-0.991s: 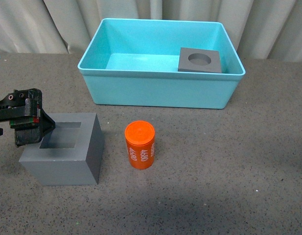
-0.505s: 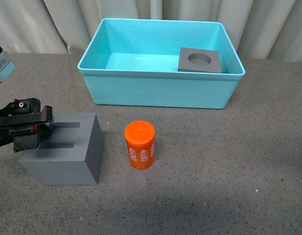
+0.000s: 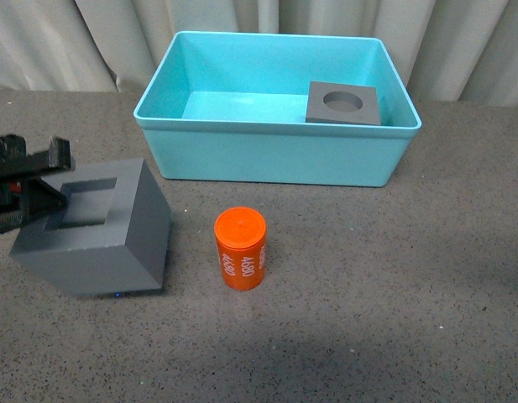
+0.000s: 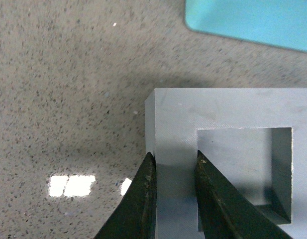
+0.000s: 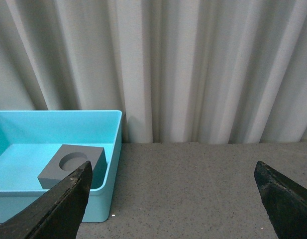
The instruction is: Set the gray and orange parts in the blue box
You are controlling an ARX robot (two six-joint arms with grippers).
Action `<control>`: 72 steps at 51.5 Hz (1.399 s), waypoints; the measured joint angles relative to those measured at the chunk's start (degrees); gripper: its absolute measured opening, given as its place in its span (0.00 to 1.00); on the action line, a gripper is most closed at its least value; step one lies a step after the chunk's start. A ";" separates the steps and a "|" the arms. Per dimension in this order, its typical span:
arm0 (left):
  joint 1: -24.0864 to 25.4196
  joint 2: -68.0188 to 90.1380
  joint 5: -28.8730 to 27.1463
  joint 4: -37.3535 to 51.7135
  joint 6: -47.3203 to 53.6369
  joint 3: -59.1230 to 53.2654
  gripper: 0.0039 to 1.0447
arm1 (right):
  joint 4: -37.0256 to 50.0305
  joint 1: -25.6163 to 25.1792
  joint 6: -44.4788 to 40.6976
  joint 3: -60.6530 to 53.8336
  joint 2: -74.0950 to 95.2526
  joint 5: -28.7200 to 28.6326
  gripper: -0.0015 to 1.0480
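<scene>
My left gripper (image 3: 42, 197) is shut on the left wall of the gray cube with the square recess (image 3: 103, 239); the cube is tilted and lifted off the table at the left. In the left wrist view the fingers (image 4: 143, 199) pinch that wall of the cube (image 4: 228, 107). The orange cylinder with white digits (image 3: 240, 248) stands upright to the cube's right. The gray cube with the round recess (image 3: 343, 103) lies in the turquoise box (image 3: 275, 155) at its right end; it also shows in the right wrist view (image 5: 71, 165). My right gripper (image 5: 173, 199) is open and empty above the table right of the box (image 5: 53, 199).
Grey-white curtains (image 3: 91, 34) hang behind the box. The table (image 3: 426, 277) is dark speckled grey. A corner of the box shows in the left wrist view (image 4: 253, 22).
My left gripper has closed on the square-recess cube's wall and raised it, so the cube now tilts and sits higher. The cylinder and the box have not moved.
</scene>
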 joint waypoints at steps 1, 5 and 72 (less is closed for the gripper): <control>-0.17 -0.83 0.13 0.00 -0.52 0.07 0.16 | 0.00 0.00 -0.02 0.00 0.00 0.00 0.91; -1.60 -4.20 -0.31 0.00 -1.42 1.25 0.16 | 0.00 0.00 -0.02 0.00 0.00 0.00 0.91; -7.28 30.82 -12.83 0.57 -4.15 39.23 0.15 | 0.00 0.00 -0.02 -0.02 0.00 0.00 0.91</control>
